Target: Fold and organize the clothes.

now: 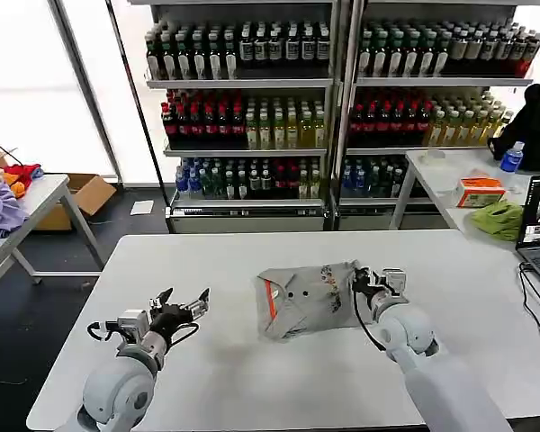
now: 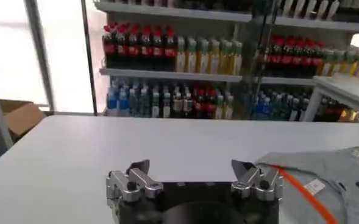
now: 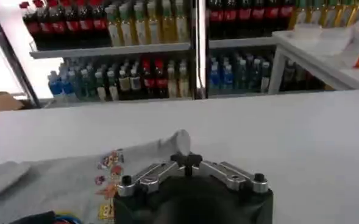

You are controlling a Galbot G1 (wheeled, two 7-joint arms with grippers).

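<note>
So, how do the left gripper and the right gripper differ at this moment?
The left gripper is open, away from the grey T-shirt, over the bare white table; the right gripper is shut at the T-shirt's edge. The left holds nothing; the right seems to pinch cloth. Both are low over the table.

Head view: high, looking down across table [image 1: 252, 378] toward shelves [image 1: 342, 108]. 2 wrist views: low over table, facing shelves; all share T-shirt [image 1: 306, 301].

A white table [image 1: 252, 360] carries the work; one grey T-shirt [image 1: 306, 301], partly folded with orange-red neck trim, lies near its middle.
</note>
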